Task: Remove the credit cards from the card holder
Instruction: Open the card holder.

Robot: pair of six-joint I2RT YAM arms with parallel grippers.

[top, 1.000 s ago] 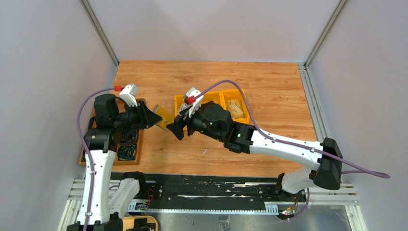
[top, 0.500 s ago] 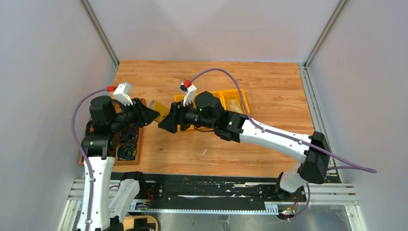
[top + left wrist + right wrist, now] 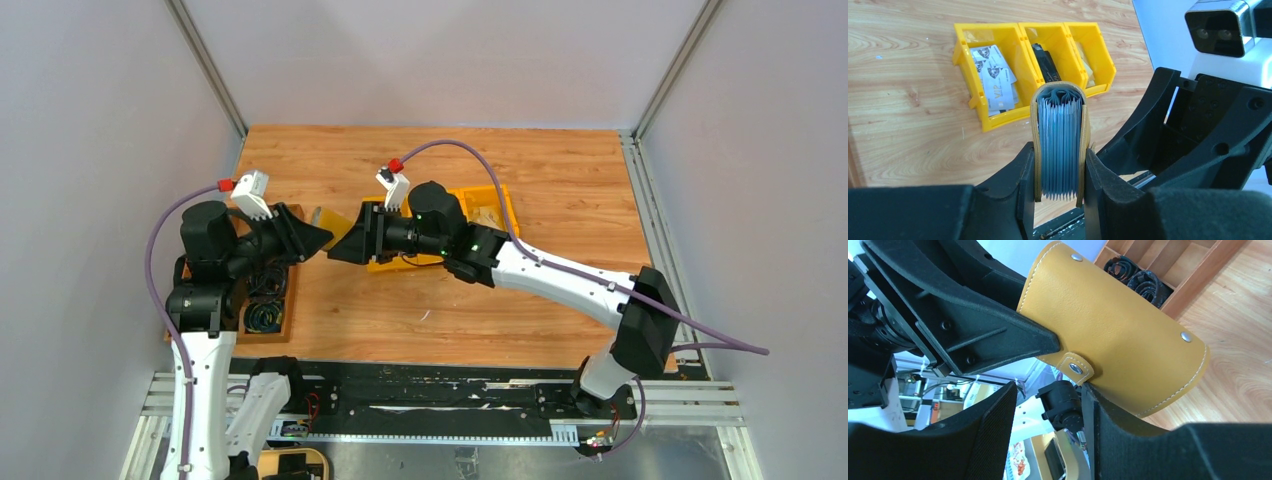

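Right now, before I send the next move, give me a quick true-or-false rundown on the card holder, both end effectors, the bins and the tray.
1. The left end effector clamps the card holder up off the table. True.
2. The right end effector is shut on the card holder. False: its jaws stand open, right next to the holder.
3. All three yellow bins are empty. False: one holds white cards, and the middle one holds a dark object.
4. The brown tray holds black coiled cables. True.
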